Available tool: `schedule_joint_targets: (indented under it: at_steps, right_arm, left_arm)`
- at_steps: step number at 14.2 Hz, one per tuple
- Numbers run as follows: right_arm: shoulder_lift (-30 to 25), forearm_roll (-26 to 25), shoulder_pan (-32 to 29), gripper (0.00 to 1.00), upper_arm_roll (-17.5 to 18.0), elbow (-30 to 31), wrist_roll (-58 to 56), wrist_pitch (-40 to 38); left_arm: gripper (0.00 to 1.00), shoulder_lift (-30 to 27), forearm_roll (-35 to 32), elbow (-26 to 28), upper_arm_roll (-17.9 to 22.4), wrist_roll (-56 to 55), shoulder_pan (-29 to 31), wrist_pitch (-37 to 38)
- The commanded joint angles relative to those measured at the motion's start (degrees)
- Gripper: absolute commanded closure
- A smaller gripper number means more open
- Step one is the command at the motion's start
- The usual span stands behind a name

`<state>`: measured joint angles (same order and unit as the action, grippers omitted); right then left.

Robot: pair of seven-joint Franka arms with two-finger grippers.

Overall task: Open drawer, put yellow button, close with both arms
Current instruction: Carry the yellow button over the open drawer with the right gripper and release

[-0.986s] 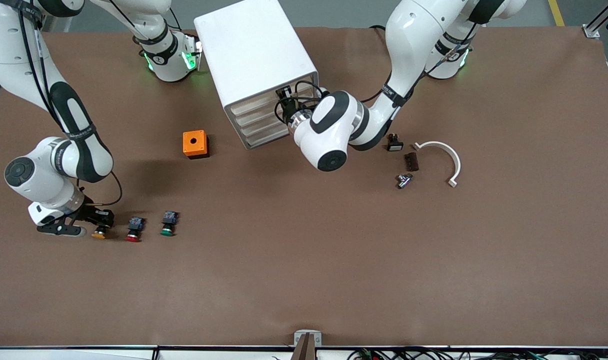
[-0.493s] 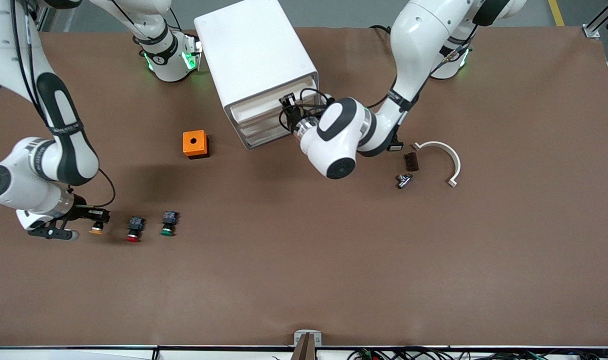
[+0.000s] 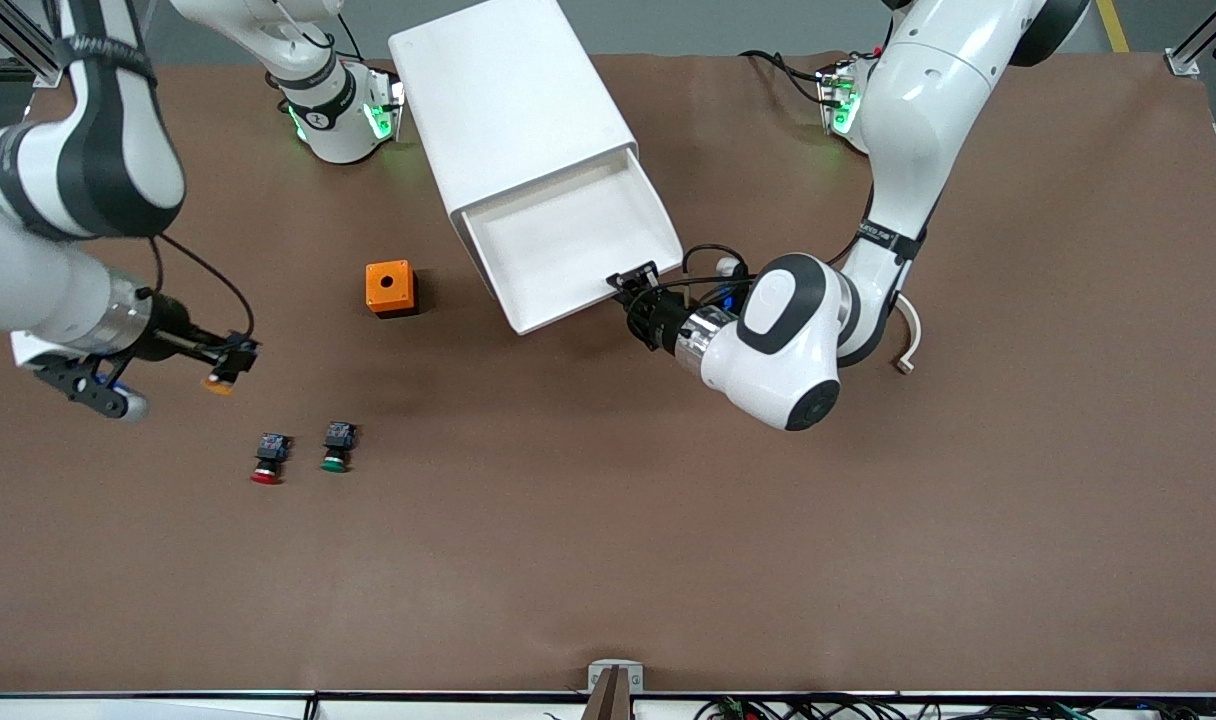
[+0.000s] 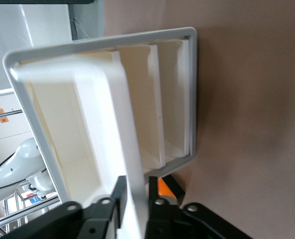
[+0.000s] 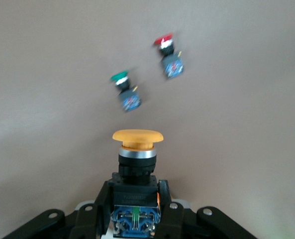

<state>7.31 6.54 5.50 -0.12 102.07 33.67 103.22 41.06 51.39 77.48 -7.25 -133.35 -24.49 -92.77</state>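
1. At the cabinet [image 3: 513,120], the top drawer [image 3: 568,245] stands pulled well out, its white tray bare inside, so the opening step looks done.

2. The left gripper [image 3: 635,293] is at the drawer's front corner toward the left arm's end of the table; in the left wrist view its fingers [image 4: 159,199] pinch the cream front strip between them, so it is closed on the drawer's lip.

3. The right gripper [image 3: 230,358] is up in the air over bare table, well apart from the drawer, with the orange box [image 3: 389,288] lying between the two. It holds the yellow button [image 3: 218,381] by its black body, cap pointing away from the wrist (the right wrist view shows this plainly, yellow button [image 5: 137,137] seated between the fingers).

4. The red button [image 3: 267,458] and the green button [image 3: 336,446] lie on the table below and a little ahead of that gripper, untouched.

5. Judged from this, picking up is done too. Left to do: carry the button across to the drawer, lower it into the tray, let go, then push the drawer shut with both arms. Roughly half the job remains.
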Motion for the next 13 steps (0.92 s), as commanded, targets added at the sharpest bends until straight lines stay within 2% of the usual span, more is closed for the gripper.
schedule_joint_targets:
  at_steps: [1,4,7,9,13]
  right_arm:
    - [-4.14,1.11,9.06,1.0,-0.67,1.73,16.27,-0.48]
    - [-4.68,1.11,18.47,1.0,-0.67,1.29,32.2,0.48]
    - [-4.5,0.41,26.91,1.0,-0.76,1.82,45.82,4.34]
    - [-4.24,-0.12,30.78,1.0,-0.76,2.0,52.52,6.28]
    - [-2.84,-6.09,38.35,1.0,-0.76,2.0,65.79,8.04]
  left_arm:
    - [0.0,-0.37,-0.68,-1.63,-0.13,0.81,2.6,1.1]
    - [0.0,-1.07,-2.42,-1.8,0.13,1.08,5.15,1.19]
    - [0.0,-2.12,-15.05,-5.4,-0.31,3.35,5.68,1.19]
    - [0.0,-3.79,-22.44,-5.5,0.04,10.53,5.86,1.1]
    - [0.0,-6.34,-32.91,-5.5,1.27,26.95,5.86,0.93]
